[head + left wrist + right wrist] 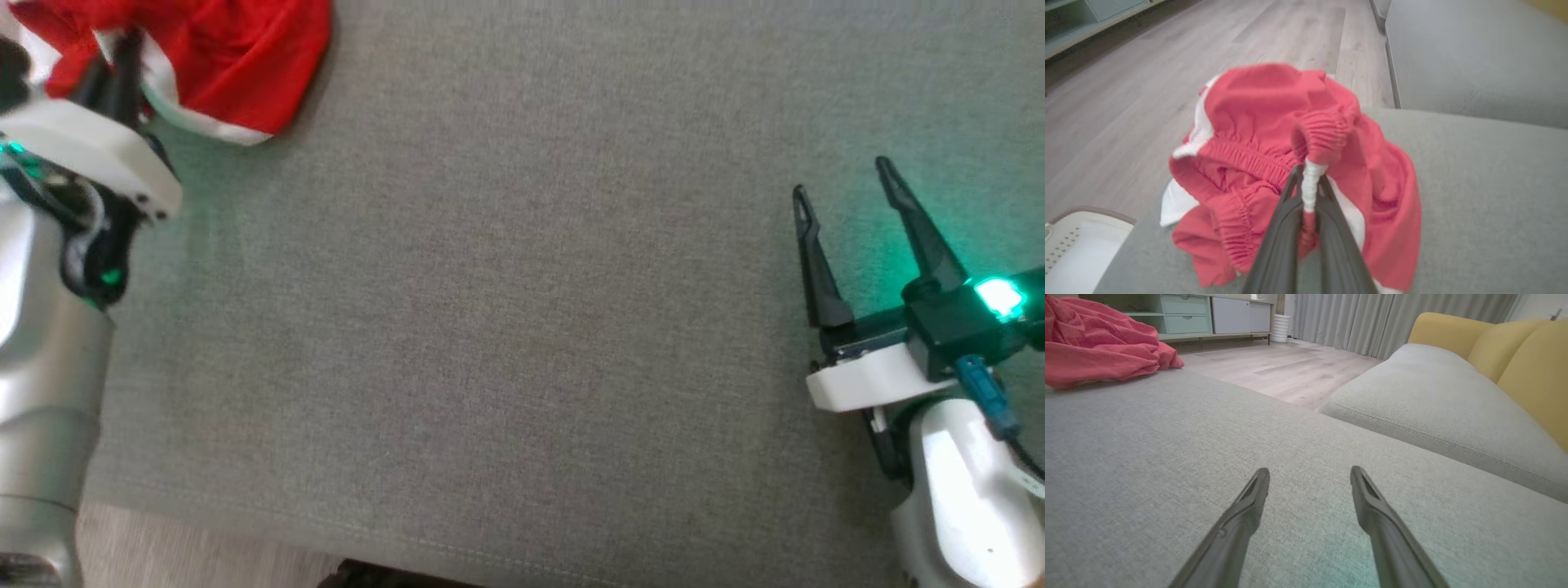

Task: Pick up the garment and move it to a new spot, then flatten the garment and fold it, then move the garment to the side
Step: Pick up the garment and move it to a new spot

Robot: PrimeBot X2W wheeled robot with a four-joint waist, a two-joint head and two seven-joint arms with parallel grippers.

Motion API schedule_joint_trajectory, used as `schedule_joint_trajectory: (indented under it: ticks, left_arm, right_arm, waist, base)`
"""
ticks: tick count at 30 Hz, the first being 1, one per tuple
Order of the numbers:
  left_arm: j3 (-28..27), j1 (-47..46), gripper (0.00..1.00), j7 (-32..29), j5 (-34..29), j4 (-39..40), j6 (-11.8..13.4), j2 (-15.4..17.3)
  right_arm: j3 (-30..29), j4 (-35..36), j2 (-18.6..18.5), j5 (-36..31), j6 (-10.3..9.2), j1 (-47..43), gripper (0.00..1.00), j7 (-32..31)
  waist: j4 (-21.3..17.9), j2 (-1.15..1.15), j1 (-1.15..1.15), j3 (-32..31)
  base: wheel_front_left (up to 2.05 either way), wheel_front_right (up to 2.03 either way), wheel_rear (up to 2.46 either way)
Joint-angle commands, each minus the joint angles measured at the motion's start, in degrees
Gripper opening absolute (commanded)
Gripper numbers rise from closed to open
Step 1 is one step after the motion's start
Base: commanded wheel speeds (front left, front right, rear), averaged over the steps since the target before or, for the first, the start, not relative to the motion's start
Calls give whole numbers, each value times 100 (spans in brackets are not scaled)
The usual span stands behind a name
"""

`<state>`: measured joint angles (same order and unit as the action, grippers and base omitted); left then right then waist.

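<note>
The garment (229, 65) is a crumpled red piece with white trim and an elastic waistband, lying at the top left corner of the grey cushion (522, 327). My left gripper (122, 61) is shut on the garment, its dark fingers pinching a white-and-red fold near the waistband (1310, 179). In the left wrist view the bunched garment (1257, 122) bulges above the fingers. My right gripper (845, 184) hovers open over bare cushion at the right, with nothing between its fingers (1257, 490). From the right wrist view the garment (1098, 351) lies far off at the upper left.
A wooden floor (1167, 61) lies beyond the cushion's edge. A white perforated basket (1077, 249) stands below the cushion's corner. A second grey cushion (1433, 400) with yellow backrests (1527, 363) adjoins on the right. Pale cabinets (1208, 314) and curtains line the far wall.
</note>
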<state>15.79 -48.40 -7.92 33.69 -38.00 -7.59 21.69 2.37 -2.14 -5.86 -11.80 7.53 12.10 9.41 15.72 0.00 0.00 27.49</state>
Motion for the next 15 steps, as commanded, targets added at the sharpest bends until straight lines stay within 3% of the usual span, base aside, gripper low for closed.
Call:
schedule_joint_trajectory:
  ticks: [1, 8, 15]
  left_arm:
    - [-170, -256, 0, 59, 23, 232, 11, 400]
    - [34, -441, 0, -24, -141, 939, 10, 667]
    - [457, -622, 0, -552, -190, 1958, 10, 671]
  right_arm:
    - [162, 118, 88, 51, -4, -120, 100, 77]
    - [141, -365, 246, 219, -4, -223, 100, 327]
    - [180, -774, 295, 602, -4, -370, 100, 494]
  waist:
    - [-19, 0, 0, -238]
    - [-199, 0, 0, -1058]
    - [-703, 0, 0, -1842]
  base:
    - [0, 0, 0]
    - [0, 0, 0]
    - [0, 0, 0]
